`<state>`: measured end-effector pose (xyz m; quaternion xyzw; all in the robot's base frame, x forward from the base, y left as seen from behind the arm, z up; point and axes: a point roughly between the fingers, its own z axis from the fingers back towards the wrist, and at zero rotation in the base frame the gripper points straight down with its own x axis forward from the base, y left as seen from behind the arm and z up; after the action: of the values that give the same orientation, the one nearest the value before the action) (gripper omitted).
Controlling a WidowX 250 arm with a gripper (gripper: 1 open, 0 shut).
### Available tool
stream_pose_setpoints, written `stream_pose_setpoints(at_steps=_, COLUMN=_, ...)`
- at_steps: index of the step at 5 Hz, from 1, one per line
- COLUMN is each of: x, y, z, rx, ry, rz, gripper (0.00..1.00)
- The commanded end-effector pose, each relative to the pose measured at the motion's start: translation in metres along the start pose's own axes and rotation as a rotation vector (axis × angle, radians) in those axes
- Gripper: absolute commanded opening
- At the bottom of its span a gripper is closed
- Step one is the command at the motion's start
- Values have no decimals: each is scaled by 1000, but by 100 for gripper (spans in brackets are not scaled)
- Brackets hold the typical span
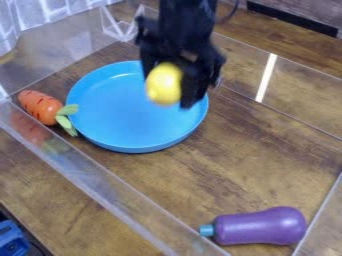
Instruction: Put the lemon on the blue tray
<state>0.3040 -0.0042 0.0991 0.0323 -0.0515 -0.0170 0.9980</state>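
The lemon (163, 84) is a small bright-yellow oval held in the air between the black fingers of my gripper (168, 80), which is shut on it. It hangs over the right half of the blue tray (114, 120), a large round blue dish with a low rim lying on the wooden table. The arm comes down from the top of the view and hides the tray's far right rim.
An orange carrot with a green top (43, 106) lies just left of the tray. A purple eggplant (261, 226) lies at the front right. Clear plastic walls (80, 175) run along the front left and the back.
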Motion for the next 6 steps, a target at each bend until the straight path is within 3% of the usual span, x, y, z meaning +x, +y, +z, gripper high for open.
stream_pose_setpoints(at_steps=1, x=1, y=-5, z=-6, rx=20, ry=-76, rz=12, gripper=0)
stream_pose_setpoints(at_steps=4, x=9, y=9, z=-29, rx=53, ry=-111, rz=50, gripper=0)
stream_pose_setpoints(at_steps=6, x=14, y=-22, z=-37, rx=40, ry=-146, rz=-35, gripper=0)
